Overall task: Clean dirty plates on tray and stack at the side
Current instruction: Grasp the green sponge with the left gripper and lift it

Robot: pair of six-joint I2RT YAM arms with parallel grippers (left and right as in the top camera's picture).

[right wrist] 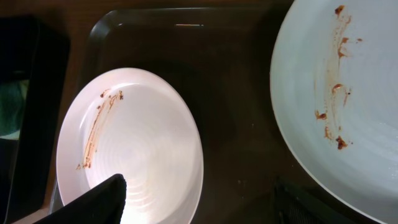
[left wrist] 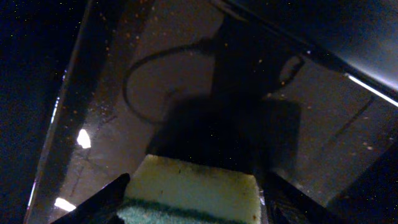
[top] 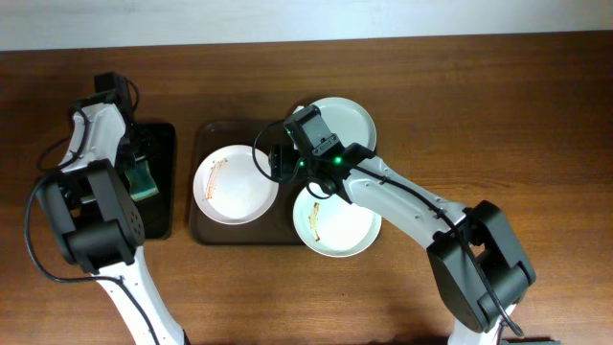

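**Sponge at the left arm, nearest dirty plate just to its right**

Left gripper (left wrist: 193,186) is closing on the sponge (left wrist: 198,202), fingers (left wrist: 102,204) at both its sides, low over the black tray (top: 163,218). All three plates lie to its right. The near plate (top: 235,184) sits inside the tray (top: 206,233), just past the black tray's edge. The far plate (top: 350,120) and lower plate (top: 340,228) overlap the tray's right side, beyond the right gripper (right wrist: 199,196). That gripper hangs over the tray's middle with jaws wide apart and nothing between them. The near plate is to its left and the lower plate to its right (both brown-smeared). My read: the left arm is closer to the near plate, so the wipe is a short reach rightward.
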